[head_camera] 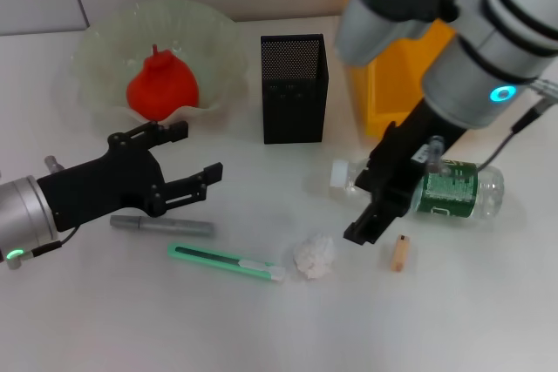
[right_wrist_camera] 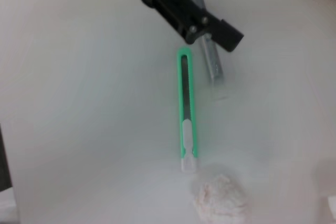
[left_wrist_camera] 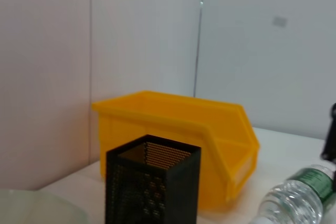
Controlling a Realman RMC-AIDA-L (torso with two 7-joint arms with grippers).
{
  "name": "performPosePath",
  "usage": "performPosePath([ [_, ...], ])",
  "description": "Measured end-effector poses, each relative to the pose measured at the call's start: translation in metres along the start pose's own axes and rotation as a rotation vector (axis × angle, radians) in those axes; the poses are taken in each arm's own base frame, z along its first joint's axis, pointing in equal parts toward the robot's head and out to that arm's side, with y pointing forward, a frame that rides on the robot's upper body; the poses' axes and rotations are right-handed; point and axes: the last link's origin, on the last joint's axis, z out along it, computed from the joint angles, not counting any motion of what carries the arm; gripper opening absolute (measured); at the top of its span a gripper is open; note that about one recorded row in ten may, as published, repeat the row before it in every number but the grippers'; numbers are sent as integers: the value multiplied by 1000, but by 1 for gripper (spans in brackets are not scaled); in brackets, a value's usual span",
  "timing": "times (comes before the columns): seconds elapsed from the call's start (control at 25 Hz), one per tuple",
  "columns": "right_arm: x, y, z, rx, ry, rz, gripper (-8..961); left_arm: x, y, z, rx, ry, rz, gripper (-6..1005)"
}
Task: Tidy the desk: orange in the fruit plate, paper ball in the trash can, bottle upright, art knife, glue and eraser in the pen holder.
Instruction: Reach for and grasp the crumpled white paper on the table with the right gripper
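Note:
The orange (head_camera: pixel 161 86) sits in the pale-green fruit plate (head_camera: pixel 218 37) at the back left. My left gripper (head_camera: pixel 199 152) hovers open and empty just in front of the plate, above a grey glue stick (head_camera: pixel 161 226). The mint-green art knife (head_camera: pixel 225 262) (right_wrist_camera: pixel 186 108) lies flat next to the paper ball (head_camera: pixel 315 256) (right_wrist_camera: pixel 220 200). Lying on its side at the right is the bottle (head_camera: pixel 453 187), with my right gripper (head_camera: pixel 375 206) over its cap end. A small tan eraser (head_camera: pixel 400 253) lies in front of it. The black mesh pen holder (head_camera: pixel 295 89) stands in the middle.
The yellow trash can (head_camera: pixel 388 93) (left_wrist_camera: pixel 178 129) stands at the back right, to the right of the pen holder (left_wrist_camera: pixel 152 187) and partly hidden by my right arm. A wall runs close behind the table. My left gripper (right_wrist_camera: pixel 189 9) also shows in the right wrist view, over the glue stick (right_wrist_camera: pixel 212 72).

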Motion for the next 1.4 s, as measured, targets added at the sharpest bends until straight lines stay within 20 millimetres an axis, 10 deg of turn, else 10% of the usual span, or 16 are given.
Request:
performPosePath([
  [1.4,-10,7,73,15,21,-53,762,-6,7,4,-11,-24,-10,812],
])
